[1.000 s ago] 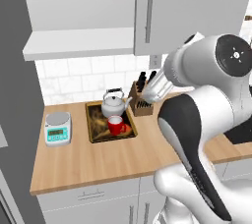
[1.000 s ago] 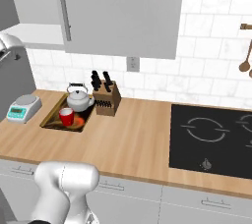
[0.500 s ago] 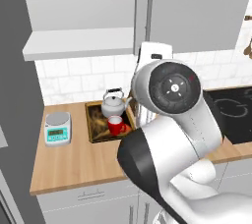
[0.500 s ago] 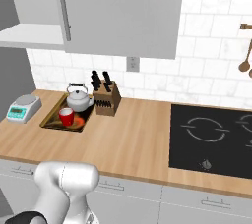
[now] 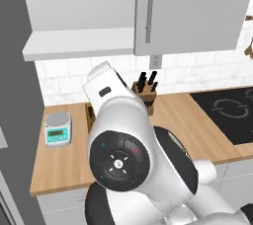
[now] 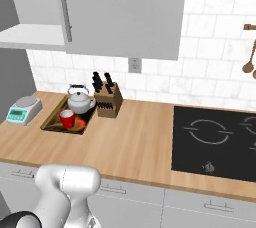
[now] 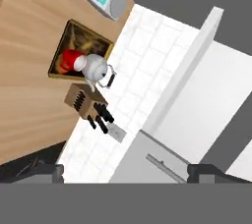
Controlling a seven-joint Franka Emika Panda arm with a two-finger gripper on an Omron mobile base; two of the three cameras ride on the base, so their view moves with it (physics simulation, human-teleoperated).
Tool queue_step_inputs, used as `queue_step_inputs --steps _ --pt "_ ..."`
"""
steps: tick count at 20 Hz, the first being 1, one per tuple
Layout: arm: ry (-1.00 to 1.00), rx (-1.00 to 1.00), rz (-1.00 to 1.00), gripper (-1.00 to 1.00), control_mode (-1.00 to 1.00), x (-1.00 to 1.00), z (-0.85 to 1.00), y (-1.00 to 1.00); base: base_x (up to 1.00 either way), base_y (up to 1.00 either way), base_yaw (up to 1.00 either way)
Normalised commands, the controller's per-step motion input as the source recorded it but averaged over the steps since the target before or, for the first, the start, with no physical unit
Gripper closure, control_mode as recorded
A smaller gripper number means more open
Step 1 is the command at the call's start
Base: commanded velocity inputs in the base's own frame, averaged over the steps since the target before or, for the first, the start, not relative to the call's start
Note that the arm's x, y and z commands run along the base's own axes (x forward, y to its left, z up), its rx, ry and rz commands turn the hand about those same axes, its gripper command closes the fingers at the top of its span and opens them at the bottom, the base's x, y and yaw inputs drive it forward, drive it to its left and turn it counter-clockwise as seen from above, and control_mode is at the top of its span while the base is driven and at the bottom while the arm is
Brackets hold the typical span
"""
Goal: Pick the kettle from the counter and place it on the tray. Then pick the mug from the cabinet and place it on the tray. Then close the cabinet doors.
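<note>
Going left to right in the right base view: white-and-teal scale (image 6: 23, 109) at the far left of the counter (image 6: 135, 142). Next, the tray (image 6: 52, 123) with the red mug (image 6: 67, 119) at its front and the silver kettle (image 6: 81, 101) behind, both on it. Knife block (image 6: 108, 99) just beside the tray's right end. Black stovetop (image 6: 216, 142) far right. Above, the cabinet (image 6: 30, 36) has its left side open, shelf base showing; the right door (image 6: 120, 12) is closed flat. My gripper (image 7: 123, 171) has its jaws spread wide, nothing between them, aimed at the cabinet from below.
</note>
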Motion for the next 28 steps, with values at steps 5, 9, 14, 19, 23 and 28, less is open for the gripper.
queue_step_inputs --steps 5,9,14,19,23,28 --pt "0.0 -0.44 0.28 -1.0 -1.0 -0.32 -0.08 0.39 0.0 0.0 0.0" --pt "0.06 -0.09 0.27 -1.0 -1.0 -0.07 -0.02 0.49 0.0 0.0 0.0" --pt "0.19 0.04 0.3 -1.0 -1.0 -0.08 0.07 0.38 0.0 0.0 0.0" --pt "0.12 0.14 0.23 -1.0 -1.0 -0.3 0.01 0.41 0.0 0.0 0.0" --pt "0.01 0.18 0.09 -1.0 -1.0 -0.41 -0.02 0.37 0.0 0.0 0.0" --pt "0.14 0.28 0.0 -1.0 -1.0 -0.2 -0.02 0.07 0.0 0.0 0.0"
